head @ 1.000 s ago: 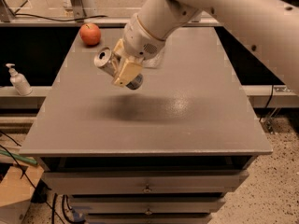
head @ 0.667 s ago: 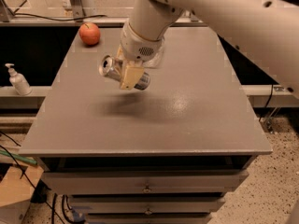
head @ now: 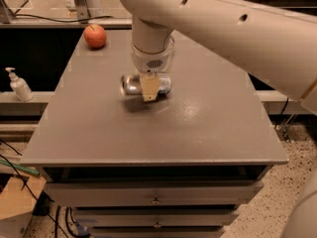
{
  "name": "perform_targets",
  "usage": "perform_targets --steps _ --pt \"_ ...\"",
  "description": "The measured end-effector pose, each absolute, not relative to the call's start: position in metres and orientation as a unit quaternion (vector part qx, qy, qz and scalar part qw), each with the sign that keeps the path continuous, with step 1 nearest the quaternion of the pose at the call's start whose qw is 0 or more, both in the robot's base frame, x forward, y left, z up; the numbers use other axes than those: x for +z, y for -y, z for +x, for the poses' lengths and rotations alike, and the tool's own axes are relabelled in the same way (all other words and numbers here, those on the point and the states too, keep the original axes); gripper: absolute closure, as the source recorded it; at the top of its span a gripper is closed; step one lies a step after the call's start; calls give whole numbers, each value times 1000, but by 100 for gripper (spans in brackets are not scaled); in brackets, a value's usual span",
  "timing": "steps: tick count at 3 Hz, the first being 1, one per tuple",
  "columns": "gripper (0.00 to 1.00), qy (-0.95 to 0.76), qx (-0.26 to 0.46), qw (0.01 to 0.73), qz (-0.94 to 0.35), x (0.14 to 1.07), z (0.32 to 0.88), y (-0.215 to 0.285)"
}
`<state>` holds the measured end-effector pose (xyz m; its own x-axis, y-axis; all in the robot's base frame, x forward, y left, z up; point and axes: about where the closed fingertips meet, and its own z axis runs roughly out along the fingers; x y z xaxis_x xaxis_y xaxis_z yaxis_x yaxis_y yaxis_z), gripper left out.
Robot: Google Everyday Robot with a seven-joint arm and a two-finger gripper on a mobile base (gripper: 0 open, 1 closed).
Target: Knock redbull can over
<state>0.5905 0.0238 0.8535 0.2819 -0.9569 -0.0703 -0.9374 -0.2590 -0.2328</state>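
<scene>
Gripper (head: 148, 92) releases the redbull can (head: 130, 85), one finger crossing its front. Camera view: can lies horizontal, low over the table (head: 213, 128), left of centre. Versus 0.7 s ago, the wrist now points straight down, lower and slightly rightward; apple (head: 95, 35) unmoved.

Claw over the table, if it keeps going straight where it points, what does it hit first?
Likely the grey tabletop: the claw points down, releasing the redbull can sideways, just above it. Gap unclear.

redbull can (head: 131, 85): bright metal, glossy
table (head: 208, 128): grey, matt, faint sheen
end effector (head: 149, 93): smooth cream plastic, at the redbull can
apple (head: 95, 35): glossy skin
</scene>
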Motion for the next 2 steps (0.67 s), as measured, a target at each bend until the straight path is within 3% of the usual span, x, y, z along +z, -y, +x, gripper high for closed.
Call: perform_targets --steps 1,2 --pt "0 -597 -49 114 -792 854 593 -21" --pt "0 -597 -49 114 -792 854 593 -21"
